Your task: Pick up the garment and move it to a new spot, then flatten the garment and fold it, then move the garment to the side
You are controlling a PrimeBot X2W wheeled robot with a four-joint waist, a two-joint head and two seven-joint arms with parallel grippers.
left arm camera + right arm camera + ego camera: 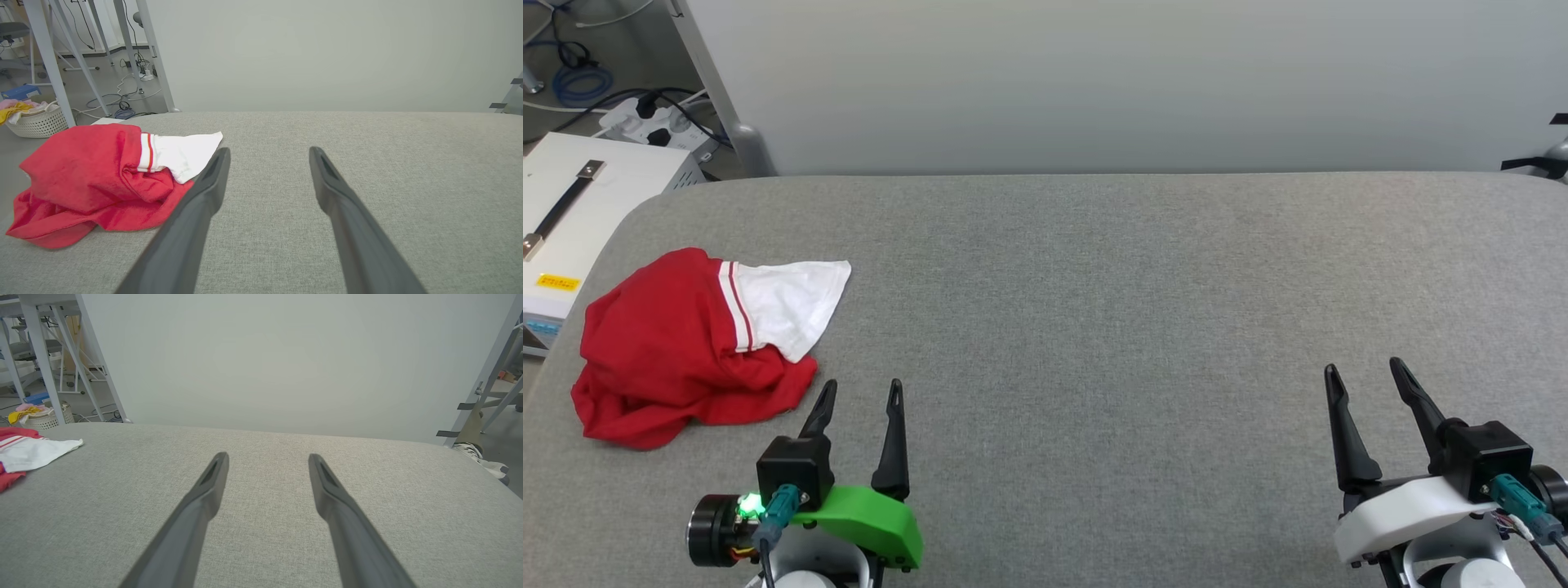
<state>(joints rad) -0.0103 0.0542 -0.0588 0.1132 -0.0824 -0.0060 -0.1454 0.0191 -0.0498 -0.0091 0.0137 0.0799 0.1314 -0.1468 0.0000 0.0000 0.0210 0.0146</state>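
The red jersey T-shirt (690, 347) lies crumpled at the frame's left; the left gripper (859, 394) and right gripper (1364, 369) wait spread wide and empty, seemingly poised to reach.

The garment (678, 351) sits bunched up, its own folds burying most of the cloth. In the right wrist view, the left edge slices it off. Both arms run out the bottom of the head view, behind the left claw (862, 385) and the right claw (1364, 366). The yellow label (557, 282) on the white box (605, 196) is too small to read.
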